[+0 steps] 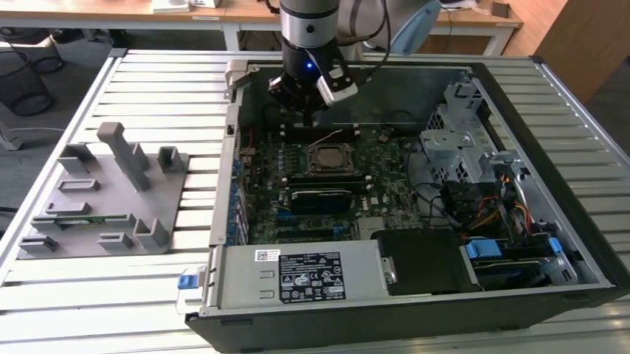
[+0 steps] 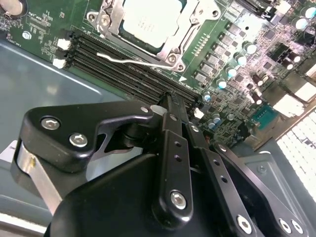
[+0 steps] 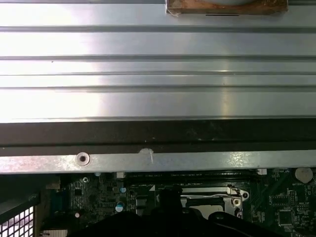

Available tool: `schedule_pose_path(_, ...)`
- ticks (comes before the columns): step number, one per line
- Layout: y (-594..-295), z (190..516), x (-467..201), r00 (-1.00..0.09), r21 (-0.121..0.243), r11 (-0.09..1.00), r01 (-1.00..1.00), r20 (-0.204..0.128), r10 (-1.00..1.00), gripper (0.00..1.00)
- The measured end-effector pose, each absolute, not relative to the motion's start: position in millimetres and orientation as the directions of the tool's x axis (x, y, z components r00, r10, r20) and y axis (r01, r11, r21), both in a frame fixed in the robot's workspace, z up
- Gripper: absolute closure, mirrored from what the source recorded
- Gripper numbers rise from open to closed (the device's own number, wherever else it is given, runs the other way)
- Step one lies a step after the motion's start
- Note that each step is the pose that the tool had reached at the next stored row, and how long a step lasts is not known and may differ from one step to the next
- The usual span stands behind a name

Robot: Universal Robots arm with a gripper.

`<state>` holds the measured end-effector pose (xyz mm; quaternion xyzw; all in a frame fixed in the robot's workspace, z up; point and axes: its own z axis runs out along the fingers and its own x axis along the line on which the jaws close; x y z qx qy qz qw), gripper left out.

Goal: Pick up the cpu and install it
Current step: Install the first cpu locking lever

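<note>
Hovering over the board's far edge, your gripper (image 1: pixel 308 118) looks clenched, holding nothing; cpu (image 2: pixel 149 20) sits in the socket (image 1: pixel 330 159).

An open computer case (image 1: pixel 580 243) lies on a slatted table (image 1: pixel 158 96). Inside, the motherboard (image 1: pixel 384 166) fills the middle. The socket (image 1: pixel 330 158) sits near the board's centre with the cpu (image 1: pixel 330 158) seated in it. At twelve o'clock from the socket, the gripper (image 1: pixel 308 118) hangs above the memory slots (image 2: pixel 133 66). At six o'clock lies the power supply (image 1: pixel 295 276). At three o'clock stands the drive cage (image 1: pixel 458 140). At nine o'clock, outside the case, a holder tray (image 1: pixel 108 195) rests on the table.
</note>
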<state>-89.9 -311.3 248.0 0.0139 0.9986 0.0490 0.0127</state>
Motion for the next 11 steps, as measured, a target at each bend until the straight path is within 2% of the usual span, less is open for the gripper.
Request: schedule_pose_path(11, -313.9, 242.3, -85.1, -0.999, 0.098, 0.995, 0.026, -0.032, 0.029, 0.89)
